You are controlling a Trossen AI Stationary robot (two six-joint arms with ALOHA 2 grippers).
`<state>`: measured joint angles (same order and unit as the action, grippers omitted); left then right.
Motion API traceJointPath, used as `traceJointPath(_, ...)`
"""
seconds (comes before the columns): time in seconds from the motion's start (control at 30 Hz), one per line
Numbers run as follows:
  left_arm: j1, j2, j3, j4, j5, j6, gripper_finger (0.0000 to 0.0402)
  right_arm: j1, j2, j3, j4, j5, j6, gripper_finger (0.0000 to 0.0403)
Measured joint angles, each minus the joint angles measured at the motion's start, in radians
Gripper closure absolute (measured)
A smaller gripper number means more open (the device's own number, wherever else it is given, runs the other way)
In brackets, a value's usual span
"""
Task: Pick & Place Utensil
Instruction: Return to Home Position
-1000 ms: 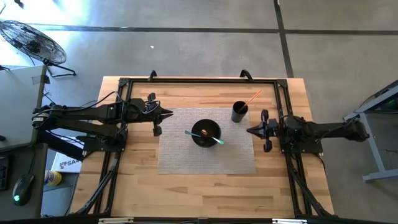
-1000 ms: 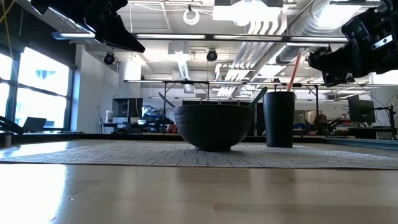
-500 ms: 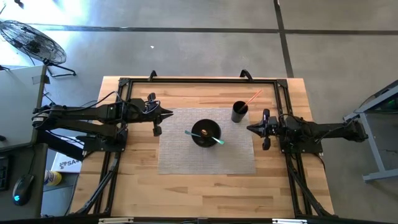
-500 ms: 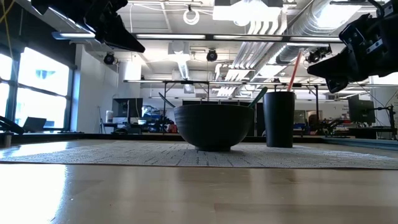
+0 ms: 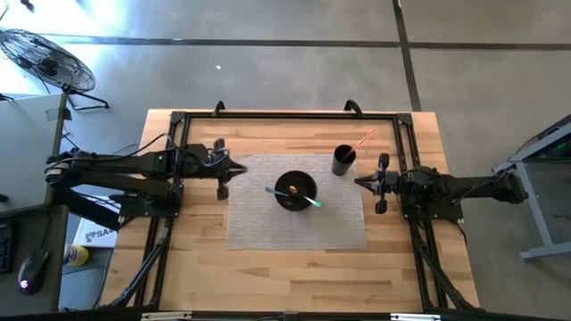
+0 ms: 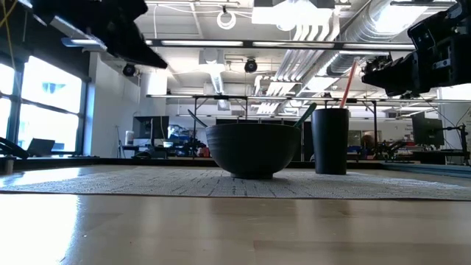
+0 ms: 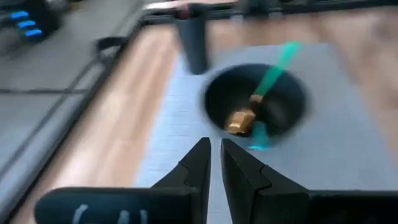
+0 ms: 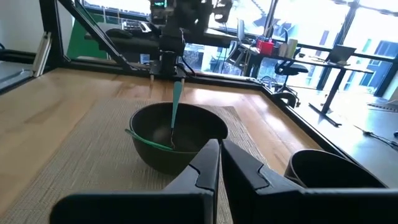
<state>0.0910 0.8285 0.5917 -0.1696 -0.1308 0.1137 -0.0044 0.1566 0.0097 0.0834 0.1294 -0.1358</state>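
A black bowl (image 5: 303, 181) stands in the middle of a grey woven placemat (image 5: 259, 223). A teal-handled utensil (image 5: 312, 201) lies in it; its golden end (image 7: 239, 121) rests on the bowl's floor and its handle leans over the rim. A black cup (image 5: 343, 161) beside the bowl holds an orange-pink utensil (image 5: 361, 141) that leans on its rim. My left gripper (image 5: 235, 169) hovers left of the bowl and my right gripper (image 5: 358, 185) hovers right of it, just near of the cup. Both are shut, raised above the table and hold nothing.
A black metal frame (image 5: 285, 114) runs along the table's far, left and right sides. Bare wood (image 5: 294, 276) lies on the near side of the placemat. A fan (image 5: 45, 58) stands on the floor beyond the table's far left corner.
My left gripper has barely moved and is still left of the bowl. My right gripper has stayed near the cup and turned slightly at the wrist. The bowl, cup and utensils have not moved.
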Motion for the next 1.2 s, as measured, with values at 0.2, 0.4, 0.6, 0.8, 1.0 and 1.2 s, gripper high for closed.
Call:
traceJointPath(0.2, 0.001, -0.131, -0.209, 0.277, 0.293, 0.063, 0.0367, 0.000, 0.000, 0.000, -0.001, -0.001, 0.002, 0.0390)
traceJointPath(0.4, 0.001, -0.321, -0.371, 0.292, 0.190, -0.037, 0.0367, 0.000, 0.000, 0.000, -0.005, -0.001, 0.003, 0.0391)
traceJointPath(0.6, -0.028, -0.590, -0.558, 0.327, 0.036, -0.092, 0.0367, 0.000, 0.000, 0.000, -0.005, -0.001, 0.004, 0.0391)
traceJointPath(0.8, -0.061, -0.714, -0.568, 0.192, -0.037, -0.074, 0.0367, 0.000, 0.002, 0.000, -0.006, -0.002, 0.004, 0.0391)
traceJointPath(1.0, -0.059, -0.712, -0.568, 0.180, 0.026, -0.066, 0.0367, 0.000, 0.007, 0.000, -0.011, -0.005, 0.004, 0.0391)
traceJointPath(1.2, -0.059, -0.713, -0.569, 0.177, 0.038, -0.070, 0.0367, 0.000, 0.007, 0.000, -0.012, -0.004, 0.004, 0.0391)
